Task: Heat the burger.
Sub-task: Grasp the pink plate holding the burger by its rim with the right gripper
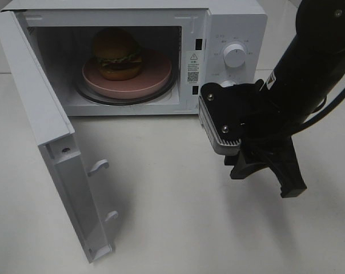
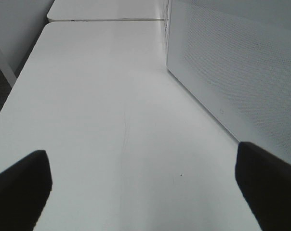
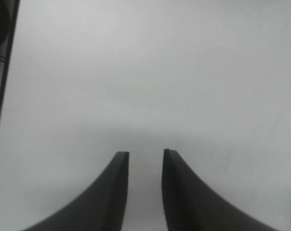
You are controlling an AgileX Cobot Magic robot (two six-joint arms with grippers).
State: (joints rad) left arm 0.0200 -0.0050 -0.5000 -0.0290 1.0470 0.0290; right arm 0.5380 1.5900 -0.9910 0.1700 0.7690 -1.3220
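The burger (image 1: 117, 53), with orange-brown bun, green lettuce and a dark patty, stands on a round pink plate (image 1: 155, 74) inside the open white microwave (image 1: 235, 23). Its door (image 1: 41, 114) is swung wide to the left. My right gripper (image 1: 268, 181) hangs in front of the microwave's control panel, pointing down at the table. In the right wrist view, the right gripper (image 3: 145, 154) has a narrow gap between its fingers with only bare table behind. My left gripper (image 2: 143, 159) is spread wide and empty beside the microwave's perforated side wall (image 2: 242, 72); it is outside the exterior view.
A white table (image 1: 178, 217) carries everything. The open door reaches toward the front left, with two latch hooks (image 1: 98, 166) sticking out of its inner face. A round dial (image 1: 235, 55) sits on the panel just above my right arm.
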